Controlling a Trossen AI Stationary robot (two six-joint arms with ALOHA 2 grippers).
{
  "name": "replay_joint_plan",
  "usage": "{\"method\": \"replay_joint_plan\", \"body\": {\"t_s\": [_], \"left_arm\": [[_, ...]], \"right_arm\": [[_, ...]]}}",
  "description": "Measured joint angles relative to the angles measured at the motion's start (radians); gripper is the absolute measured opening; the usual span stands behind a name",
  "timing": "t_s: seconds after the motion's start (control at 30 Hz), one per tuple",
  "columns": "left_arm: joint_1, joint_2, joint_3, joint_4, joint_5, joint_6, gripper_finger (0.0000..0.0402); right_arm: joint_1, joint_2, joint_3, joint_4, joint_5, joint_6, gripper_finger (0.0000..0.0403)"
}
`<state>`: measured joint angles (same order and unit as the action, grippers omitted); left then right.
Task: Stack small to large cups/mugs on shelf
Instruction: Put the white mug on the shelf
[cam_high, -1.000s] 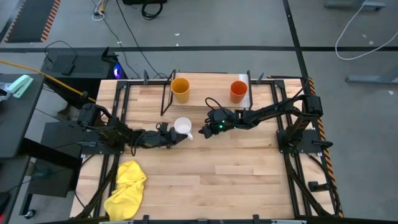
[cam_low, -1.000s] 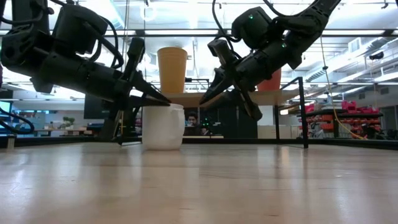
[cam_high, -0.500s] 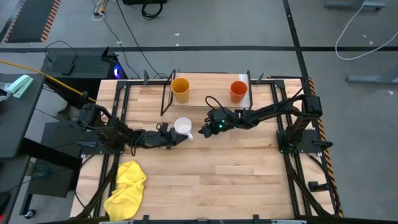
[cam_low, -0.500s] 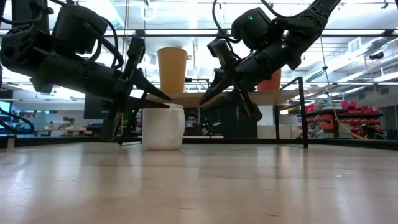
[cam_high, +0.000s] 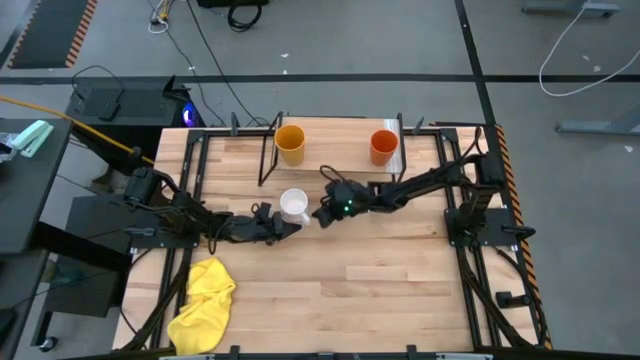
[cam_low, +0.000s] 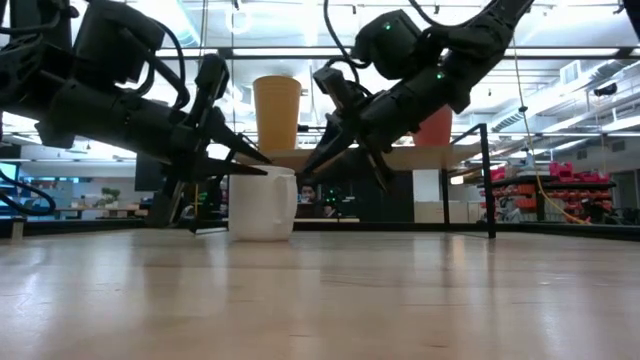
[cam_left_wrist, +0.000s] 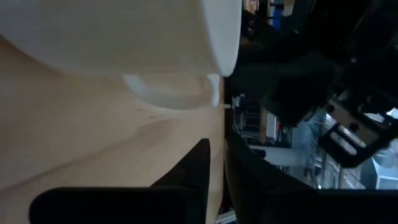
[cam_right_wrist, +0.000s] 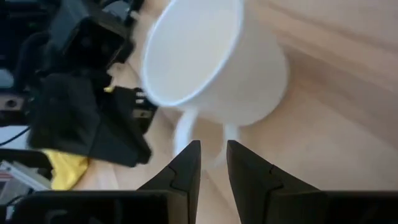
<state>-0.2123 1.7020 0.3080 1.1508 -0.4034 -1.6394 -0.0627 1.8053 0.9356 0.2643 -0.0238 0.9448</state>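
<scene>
The white mug (cam_high: 293, 205) stands upright on the tabletop, its handle (cam_right_wrist: 198, 132) turned toward the right arm. My right gripper (cam_high: 322, 213) comes in low from the table's right, its fingers a narrow gap apart with their tips right at the handle. My left gripper (cam_high: 286, 228) lies low on the mug's near-left side, slightly open and apart from the mug (cam_left_wrist: 124, 37). The yellow-orange cup (cam_high: 290, 144) and the red-orange cup (cam_high: 383, 147) stand upright on the shelf (cam_high: 340, 150) at the far side. My right gripper has its fingertips (cam_right_wrist: 194, 152) at the upper end of the mug's handle (cam_right_wrist: 186, 127), coming slanting down from the table's right. I cannot tell whether they touch it. The mug stands on its base on the table.
A crumpled yellow cloth (cam_high: 203, 305) lies near the table's near-left corner. Black frame rails (cam_high: 460, 215) run along the left and right edges. The near half of the tabletop (cam_high: 380, 290) is bare wood. The room shows behind the table in the low view.
My right gripper has moved toward the table's left, closing in on the mug's handle. My left gripper has drawn back a little toward the near edge, away from the mug. The mug has stayed in place.
</scene>
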Motion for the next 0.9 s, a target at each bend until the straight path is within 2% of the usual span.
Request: {"method": "replay_joint_plan", "body": {"t_s": [0.13, 0.53, 0.9], "left_arm": [[0.0, 0.0, 0.0, -0.009, -0.014, 0.001, 0.0056], [0.008, 0.0, 0.0, -0.022, -0.038, 0.003, 0.0054], [0.008, 0.0, -0.001, -0.023, -0.037, 0.001, 0.0049]], "right_arm": [[-0.039, 0.006, 0.0, -0.002, -0.049, 0.002, 0.0086], [-0.03, 0.02, 0.006, -0.003, -0.06, 0.048, 0.0087], [0.011, 0.118, 0.144, -0.071, -0.064, 0.014, 0.0087]]}}
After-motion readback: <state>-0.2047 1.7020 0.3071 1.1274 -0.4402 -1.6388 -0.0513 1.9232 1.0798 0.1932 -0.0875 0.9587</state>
